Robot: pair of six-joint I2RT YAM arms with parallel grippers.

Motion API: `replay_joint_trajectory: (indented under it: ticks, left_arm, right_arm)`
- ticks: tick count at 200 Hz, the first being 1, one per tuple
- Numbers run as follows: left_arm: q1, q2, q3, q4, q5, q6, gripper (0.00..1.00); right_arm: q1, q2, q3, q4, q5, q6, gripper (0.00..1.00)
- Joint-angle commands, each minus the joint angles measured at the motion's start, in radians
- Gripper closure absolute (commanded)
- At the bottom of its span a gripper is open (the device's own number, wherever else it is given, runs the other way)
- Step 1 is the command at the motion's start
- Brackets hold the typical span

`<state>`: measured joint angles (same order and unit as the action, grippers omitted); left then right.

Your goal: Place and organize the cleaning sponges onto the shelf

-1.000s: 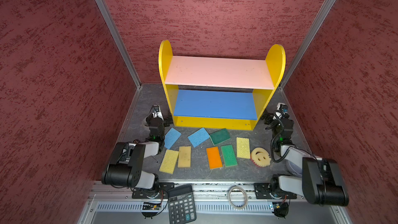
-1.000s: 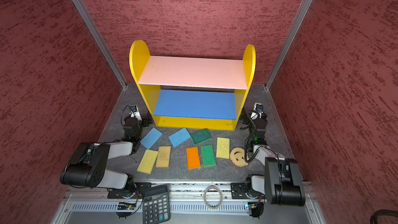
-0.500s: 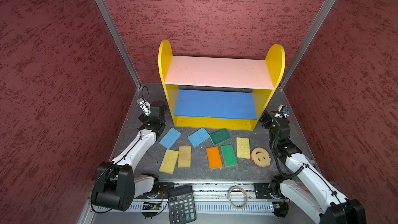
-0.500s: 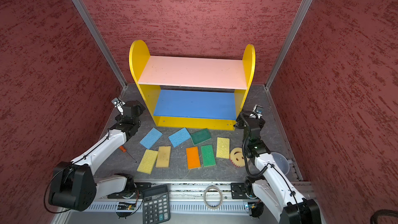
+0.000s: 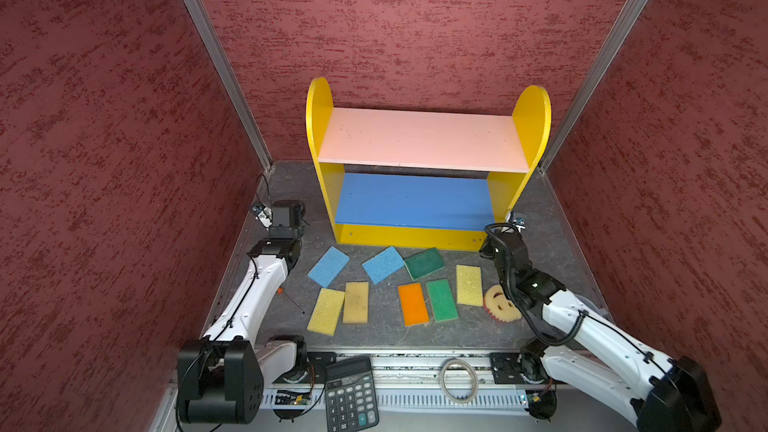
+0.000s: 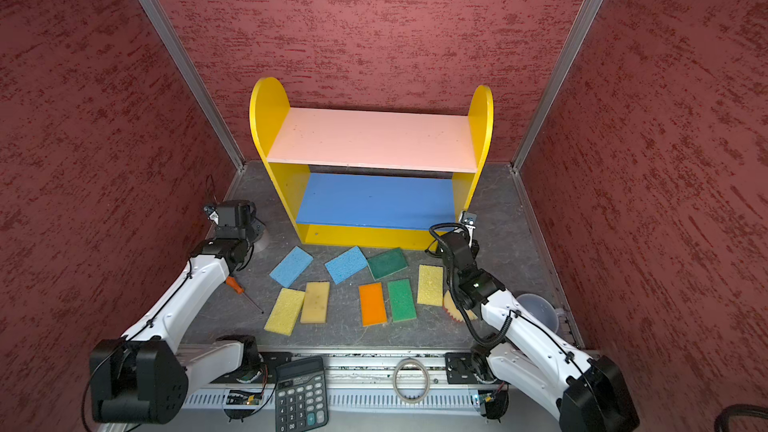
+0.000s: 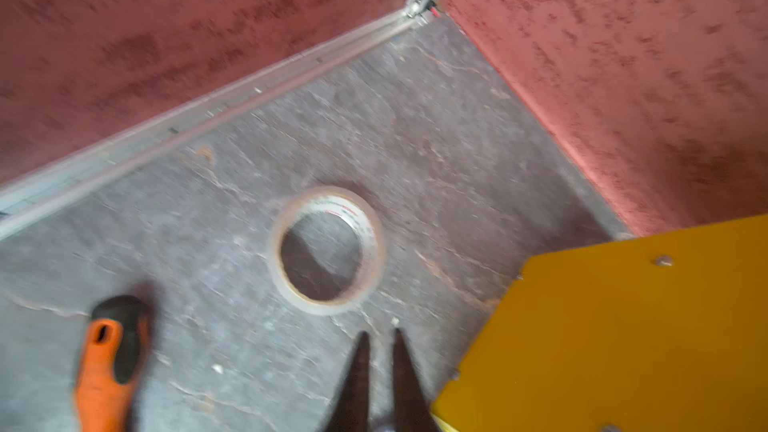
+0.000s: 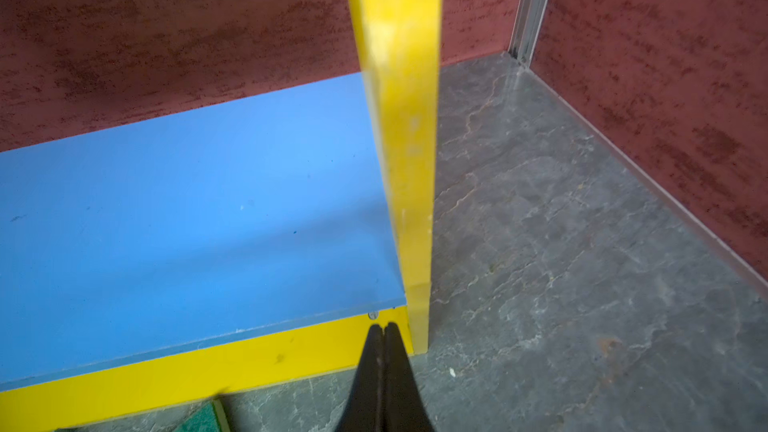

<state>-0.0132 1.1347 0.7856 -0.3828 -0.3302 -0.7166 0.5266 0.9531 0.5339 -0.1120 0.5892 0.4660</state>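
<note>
Sponges [image 5: 413, 304] all lie flat on the table [image 5: 382, 332] in front of the shelf [image 5: 419, 141], whose boards are bare. Left gripper [image 7: 380, 332] and right gripper [image 8: 383, 326] are both closed and empty, near the shelf's lower corners. Each should probably open wide, swing back over its nearest sponge, and pinch across the narrow width, pressing down so the foam does not slide.
</note>
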Motion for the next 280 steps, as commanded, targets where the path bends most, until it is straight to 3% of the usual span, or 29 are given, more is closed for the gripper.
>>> replay_joint_trajectory:
  ticks: [1, 42, 72, 124, 181, 230, 280]
  left_arm:
    - [-0.024, 0.016, -0.02, -0.028, 0.108, 0.002, 1.0]
    - [-0.134, 0.06, -0.07, 0.0, 0.131, -0.008, 1.0]
    - [-0.187, 0.184, -0.045, 0.012, 0.126, -0.043, 1.0]
    - [-0.227, 0.368, 0.075, 0.061, 0.138, -0.048, 1.0]
    - [-0.262, 0.552, 0.248, 0.034, 0.148, -0.032, 1.0]
    - [-0.266, 0.637, 0.355, -0.001, 0.149, -0.026, 1.0]
    - [-0.295, 0.626, 0.384, -0.04, 0.148, -0.021, 1.0]
  right_arm:
    - [0.004, 0.034, 0.032, -0.047, -0.068, 0.108, 1.0]
    - [-0.015, 0.154, 0.063, -0.025, -0.181, 0.165, 1.0]
    - [-0.082, 0.273, 0.12, -0.03, -0.294, 0.18, 1.0]
    - [-0.213, 0.362, 0.194, -0.001, -0.4, 0.14, 1.0]
    - [-0.275, 0.495, 0.293, 0.036, -0.441, 0.082, 1.0]
    - [-0.326, 0.614, 0.383, 0.036, -0.474, 0.043, 1.0]
    - [-0.335, 0.601, 0.366, 0.064, -0.584, 0.018, 1.0]
